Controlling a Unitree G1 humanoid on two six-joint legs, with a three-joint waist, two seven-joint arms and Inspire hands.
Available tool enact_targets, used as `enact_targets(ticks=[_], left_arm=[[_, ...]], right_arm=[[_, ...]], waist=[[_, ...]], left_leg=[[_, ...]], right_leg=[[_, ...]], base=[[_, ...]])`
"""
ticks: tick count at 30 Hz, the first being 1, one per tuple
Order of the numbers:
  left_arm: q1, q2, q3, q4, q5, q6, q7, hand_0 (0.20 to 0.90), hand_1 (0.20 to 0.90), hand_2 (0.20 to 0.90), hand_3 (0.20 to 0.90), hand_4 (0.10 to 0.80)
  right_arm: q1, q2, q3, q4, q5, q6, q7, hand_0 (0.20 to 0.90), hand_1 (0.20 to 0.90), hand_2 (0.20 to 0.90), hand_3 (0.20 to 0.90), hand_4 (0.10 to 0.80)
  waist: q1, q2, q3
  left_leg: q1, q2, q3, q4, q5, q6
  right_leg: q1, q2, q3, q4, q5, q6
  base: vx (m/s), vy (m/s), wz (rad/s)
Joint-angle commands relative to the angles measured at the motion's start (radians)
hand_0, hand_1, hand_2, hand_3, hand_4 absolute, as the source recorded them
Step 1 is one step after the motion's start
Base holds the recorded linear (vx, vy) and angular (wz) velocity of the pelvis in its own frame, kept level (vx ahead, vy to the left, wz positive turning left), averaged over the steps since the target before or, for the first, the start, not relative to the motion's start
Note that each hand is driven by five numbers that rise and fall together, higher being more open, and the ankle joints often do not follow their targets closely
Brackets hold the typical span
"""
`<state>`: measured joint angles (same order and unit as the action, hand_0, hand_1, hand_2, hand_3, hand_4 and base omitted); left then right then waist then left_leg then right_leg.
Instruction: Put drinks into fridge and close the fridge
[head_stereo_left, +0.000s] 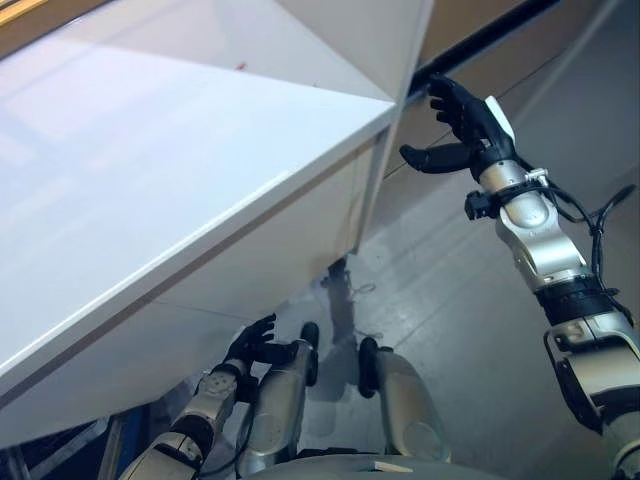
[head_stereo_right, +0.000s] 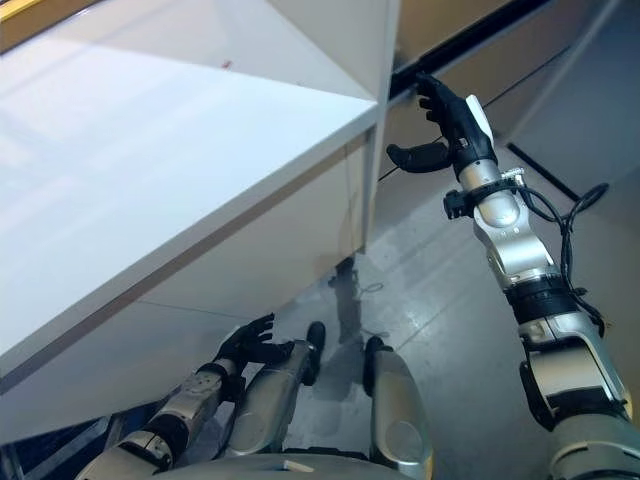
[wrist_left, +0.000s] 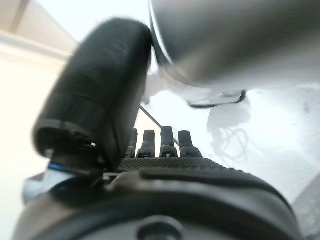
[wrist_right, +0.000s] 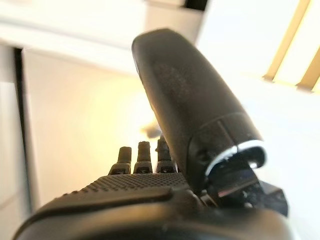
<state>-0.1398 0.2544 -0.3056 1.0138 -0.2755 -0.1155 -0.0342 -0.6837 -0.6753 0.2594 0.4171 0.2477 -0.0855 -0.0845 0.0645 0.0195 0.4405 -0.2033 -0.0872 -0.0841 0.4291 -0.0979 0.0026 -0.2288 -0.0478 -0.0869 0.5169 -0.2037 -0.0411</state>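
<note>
My right robot hand (head_stereo_left: 465, 125) is spread, fingertips at the white door (head_stereo_left: 180, 200) edge; left robot hand (head_stereo_left: 252, 343) hangs relaxed, empty, low beside it; no drinks in view, prob. already inside; closing remains.

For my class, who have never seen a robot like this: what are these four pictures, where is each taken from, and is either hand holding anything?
This is a two-legged robot with silver-grey arms and dark hands. Two pictures come from cameras in its head, looking down; the other two sit on its wrists, looking along each hand. The big white glossy cabinet fills the left of the head views; nothing lies on it, and no drinks show. The right hand reaches up by the cabinet's far corner, fingers straight, holding nothing. The left hand hangs low beneath the cabinet, relaxed and empty.
</note>
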Motion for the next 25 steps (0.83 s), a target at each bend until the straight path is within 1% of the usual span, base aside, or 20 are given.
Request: enact_targets(ticks=[1,4,6,7,10,13,14,15,16,17,18,19,20,21,22,23,25], left_arm=[[0.130,0.048,-0.054,0.015,0.056,-0.022,-0.018,0.900,0.900,0.900,0.900,0.800],[0.140,0.044,-0.052,0.013,0.046,-0.034,-0.024,0.900,0.900,0.900,0.900,0.800],[0.146,0.038,-0.046,0.011,0.039,-0.035,-0.031,0.900,0.900,0.900,0.900,0.800],[0.150,0.035,-0.043,0.009,0.033,-0.039,-0.039,0.900,0.900,0.900,0.900,0.800],[0.151,0.028,-0.035,0.013,0.025,-0.032,-0.051,0.900,0.900,0.900,0.900,0.800],[0.154,0.014,-0.032,0.021,0.020,-0.025,-0.056,0.900,0.900,0.900,0.900,0.800],[0.155,0.009,-0.031,0.024,0.017,-0.023,-0.056,0.900,0.900,0.900,0.900,0.800],[0.155,0.006,-0.030,0.029,0.011,-0.023,-0.056,0.900,0.900,0.900,0.900,0.800],[0.158,0.000,-0.027,0.037,0.000,-0.024,-0.057,0.900,0.900,0.900,0.900,0.800],[0.158,-0.003,-0.021,0.044,-0.003,-0.025,-0.057,0.900,0.900,0.900,0.900,0.800],[0.157,-0.004,-0.018,0.050,-0.005,-0.028,-0.058,0.900,0.900,0.900,0.900,0.800],[0.153,-0.007,-0.015,0.067,-0.015,-0.034,-0.062,0.900,0.900,0.900,0.900,0.800],[0.149,-0.010,-0.013,0.080,-0.025,-0.040,-0.064,0.900,0.900,0.900,0.900,0.800],[0.140,-0.017,0.002,0.108,-0.025,-0.054,-0.082,0.900,0.900,0.900,0.900,0.800],[0.138,-0.020,0.004,0.116,-0.021,-0.058,-0.085,0.900,0.900,0.900,0.900,0.800],[0.134,-0.025,0.004,0.129,-0.011,-0.058,-0.080,0.900,0.900,0.900,0.900,0.800],[0.125,-0.030,0.004,0.157,-0.007,-0.057,-0.093,0.900,0.900,0.900,0.900,0.800]], right_arm=[[-0.085,0.044,-0.043,-0.061,-0.109,-0.106,-0.120,0.900,0.900,0.900,0.900,0.800],[-0.016,0.026,-0.067,-0.064,-0.155,-0.077,-0.204,0.900,0.900,0.900,0.900,0.800],[0.049,0.020,-0.084,-0.064,-0.208,-0.092,-0.247,0.900,0.900,0.900,0.900,0.800],[0.106,0.017,-0.093,-0.085,-0.227,-0.065,-0.274,0.900,0.900,0.900,0.900,0.800],[0.228,0.033,-0.119,-0.089,-0.216,-0.075,-0.275,0.900,0.900,0.900,0.900,0.800],[0.370,0.080,-0.128,-0.048,-0.124,-0.067,-0.194,0.900,0.900,0.900,0.900,0.800],[0.429,0.107,-0.125,-0.018,-0.070,-0.038,-0.137,0.900,0.900,0.900,0.900,0.800],[0.466,0.128,-0.121,0.020,-0.044,-0.034,-0.098,0.900,0.900,0.900,0.900,0.800],[0.510,0.160,-0.108,0.083,0.044,-0.002,-0.015,0.900,0.900,0.900,0.900,0.800],[0.539,0.188,-0.107,0.136,0.108,0.022,0.043,0.900,0.900,0.900,0.900,0.800],[0.553,0.205,-0.108,0.176,0.141,0.022,0.075,0.900,0.900,0.900,0.900,0.800],[0.572,0.238,-0.107,0.259,0.169,0.016,0.128,0.900,0.900,0.900,0.900,0.800],[0.582,0.261,-0.103,0.306,0.157,0.035,0.150,0.900,0.900,0.900,0.900,0.800],[0.598,0.299,-0.081,0.422,0.098,0.030,0.152,0.900,0.900,0.900,0.900,0.800],[0.602,0.311,-0.069,0.466,0.074,0.012,0.149,0.900,0.900,0.900,0.900,0.800],[0.605,0.329,-0.053,0.530,0.056,0.034,0.172,0.900,0.900,0.900,0.900,0.800],[0.605,0.357,-0.041,0.636,0.052,0.036,0.192,0.900,0.900,0.900,0.900,0.800]], waist=[[0.034,-0.065,-0.133],[0.018,-0.071,-0.152],[0.005,-0.075,-0.169],[-0.008,-0.079,-0.183],[-0.034,-0.083,-0.212],[-0.056,-0.085,-0.242],[-0.063,-0.085,-0.252],[-0.068,-0.086,-0.260],[-0.072,-0.086,-0.271],[-0.075,-0.086,-0.277],[-0.076,-0.087,-0.281],[-0.076,-0.087,-0.289],[-0.076,-0.087,-0.295],[-0.072,-0.084,-0.308],[-0.070,-0.084,-0.312],[-0.066,-0.083,-0.320],[-0.059,-0.080,-0.332]], left_leg=[[-0.008,-0.045,0.046,0.028,-0.058,0.064],[0.035,-0.033,0.049,-0.030,-0.040,0.061],[0.066,-0.024,0.051,-0.077,-0.027,0.058],[0.087,-0.018,0.056,-0.109,-0.018,0.057],[0.125,-0.007,0.071,-0.169,-0.004,0.050],[0.168,0.005,0.090,-0.240,0.011,0.042],[0.183,0.008,0.097,-0.265,0.018,0.038],[0.192,0.012,0.103,-0.280,0.022,0.036],[0.207,0.016,0.110,-0.300,0.026,0.034],[0.214,0.018,0.115,-0.312,0.030,0.032],[0.218,0.019,0.117,-0.317,0.032,0.030],[0.225,0.021,0.120,-0.326,0.036,0.028],[0.231,0.022,0.120,-0.333,0.038,0.026],[0.240,0.025,0.121,-0.352,0.046,0.023],[0.243,0.026,0.120,-0.357,0.049,0.022],[0.246,0.026,0.117,-0.364,0.053,0.020],[0.248,0.025,0.109,-0.368,0.057,0.019]], right_leg=[[0.073,-0.024,0.049,-0.172,0.164,0.064],[0.106,-0.020,0.057,-0.229,0.181,0.071],[0.129,-0.018,0.063,-0.273,0.192,0.075],[0.144,-0.015,0.067,-0.305,0.202,0.079],[0.174,-0.005,0.079,-0.364,0.216,0.082],[0.206,0.004,0.085,-0.427,0.229,0.084],[0.216,0.008,0.086,-0.447,0.235,0.083],[0.223,0.010,0.084,-0.461,0.239,0.083],[0.235,0.013,0.082,-0.482,0.244,0.081],[0.243,0.015,0.077,-0.493,0.247,0.080],[0.247,0.016,0.074,-0.500,0.248,0.079],[0.256,0.018,0.070,-0.512,0.250,0.077],[0.262,0.020,0.068,-0.520,0.252,0.076],[0.274,0.023,0.059,-0.539,0.256,0.075],[0.278,0.024,0.057,-0.544,0.258,0.075],[0.283,0.024,0.053,-0.551,0.260,0.075],[0.289,0.025,0.048,-0.556,0.260,0.073]], base=[[0.012,-0.020,-0.05],[-0.012,-0.018,-0.07],[-0.020,-0.022,-0.10],[-0.028,-0.030,-0.11],[-0.039,-0.023,-0.09],[-0.068,-0.013,-0.21],[-0.072,-0.015,-0.18],[-0.088,-0.027,-0.21],[-0.082,-0.035,-0.10],[-0.075,-0.036,-0.09],[-0.065,-0.039,-0.06],[-0.064,-0.044,-0.11],[-0.092,-0.067,-0.14],[-0.079,-0.060,-0.14],[-0.076,-0.062,-0.11],[-0.048,-0.042,-0.07],[-0.025,-0.020,0.00]])
